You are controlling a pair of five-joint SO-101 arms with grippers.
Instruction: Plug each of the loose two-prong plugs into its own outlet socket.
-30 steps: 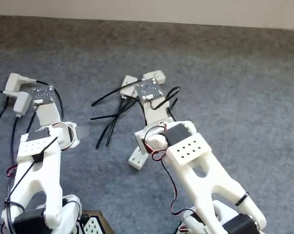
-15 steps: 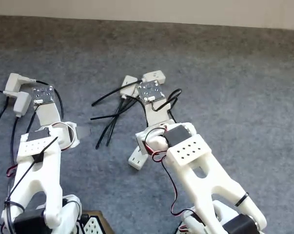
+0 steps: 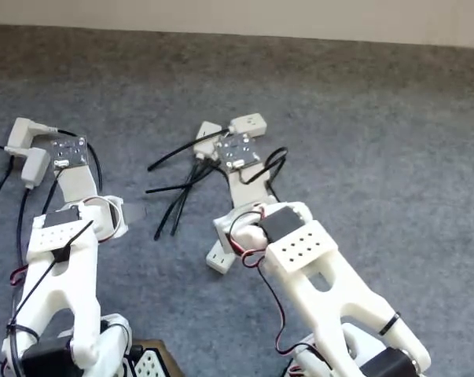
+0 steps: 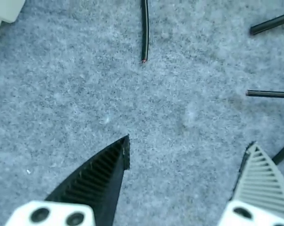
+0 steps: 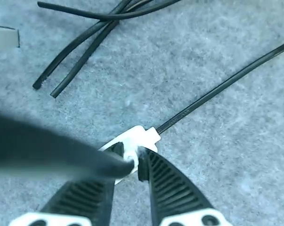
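The left arm and the right arm are both made of white plastic. Each has a flat white plate with rows of little round holes. Black motor blocks sit in the joints. A thin black cable runs along the left arm. Red and black wires loop out of the right arm, and a black band goes round it. Each wrist has a small dark square board. The left gripper has one black finger and one pale grey finger. Both are pointed and ribbed, on white mounts with round screw holes. The right gripper has dark ribbed fingers.
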